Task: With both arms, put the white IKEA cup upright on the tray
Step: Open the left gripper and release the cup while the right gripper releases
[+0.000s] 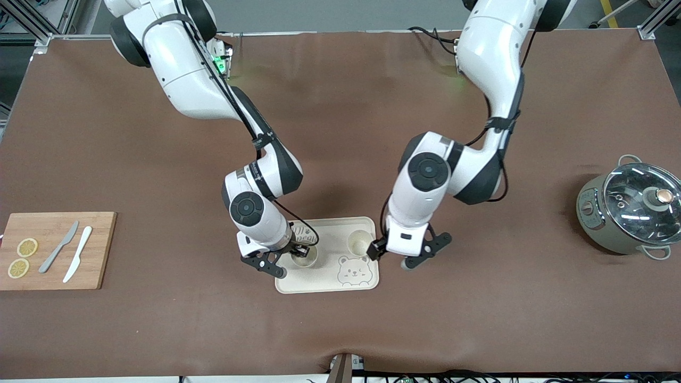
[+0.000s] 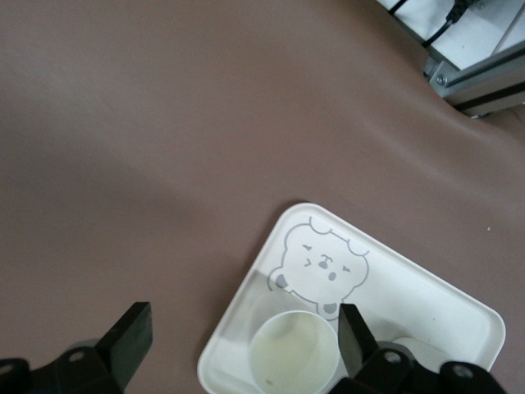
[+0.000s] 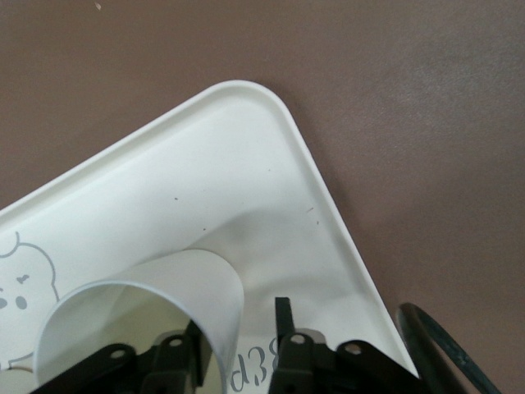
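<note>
The cream tray (image 1: 332,234) with its bear face lies on the brown table between the two arms. Two white cups stand upright on it. One cup (image 1: 305,257) is at the tray's end toward the right arm. My right gripper (image 1: 299,250) straddles its rim, one finger inside and one outside (image 3: 283,318), with a gap to the cup wall (image 3: 176,287). The other cup (image 1: 359,242) is at the end toward the left arm. My left gripper (image 1: 391,256) is wide open over that tray edge (image 2: 238,304), with the cup (image 2: 295,353) below, beside one fingertip (image 2: 353,332).
A wooden cutting board (image 1: 53,274) with two lemon slices (image 1: 22,258), a grey knife (image 1: 58,247) and a white knife (image 1: 78,254) lies at the right arm's end. A pot with a glass lid (image 1: 630,210) stands at the left arm's end.
</note>
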`<state>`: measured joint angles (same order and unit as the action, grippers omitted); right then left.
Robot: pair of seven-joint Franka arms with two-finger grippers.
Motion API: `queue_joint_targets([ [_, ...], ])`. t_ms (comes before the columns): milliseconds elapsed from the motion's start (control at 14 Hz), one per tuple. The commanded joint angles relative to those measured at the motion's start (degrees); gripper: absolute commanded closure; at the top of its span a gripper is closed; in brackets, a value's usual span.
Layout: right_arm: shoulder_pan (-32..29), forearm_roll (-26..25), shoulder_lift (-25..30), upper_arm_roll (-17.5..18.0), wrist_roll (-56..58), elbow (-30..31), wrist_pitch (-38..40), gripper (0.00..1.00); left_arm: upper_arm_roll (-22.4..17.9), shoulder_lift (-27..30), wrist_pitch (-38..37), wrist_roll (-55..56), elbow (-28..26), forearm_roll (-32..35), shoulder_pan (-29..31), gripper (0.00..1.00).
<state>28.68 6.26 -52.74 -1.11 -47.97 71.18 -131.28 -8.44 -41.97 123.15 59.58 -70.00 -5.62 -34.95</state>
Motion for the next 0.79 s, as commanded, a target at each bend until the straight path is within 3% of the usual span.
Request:
queue_joint_targets([
  [0,0.15,-1.08,-0.09,-0.12,-1.08,-0.34,-0.38,0.0,0.35,4.87,-4.92,-4.8,-2.07,0.09,2.51,0.0],
  [500,-0.29,-1.34,2.19,-0.12,-0.64,-0.43,1.64,0.0,0.27,12.96,-15.22,-18.78,-5.31,0.52,9.19,0.0],
  [714,-0.29,-1.25,4.47,-0.21,-0.55,-0.87,8.91,0.0,0.18,16.65,-15.31,-24.05,-8.65,0.97,11.57,0.0],
])
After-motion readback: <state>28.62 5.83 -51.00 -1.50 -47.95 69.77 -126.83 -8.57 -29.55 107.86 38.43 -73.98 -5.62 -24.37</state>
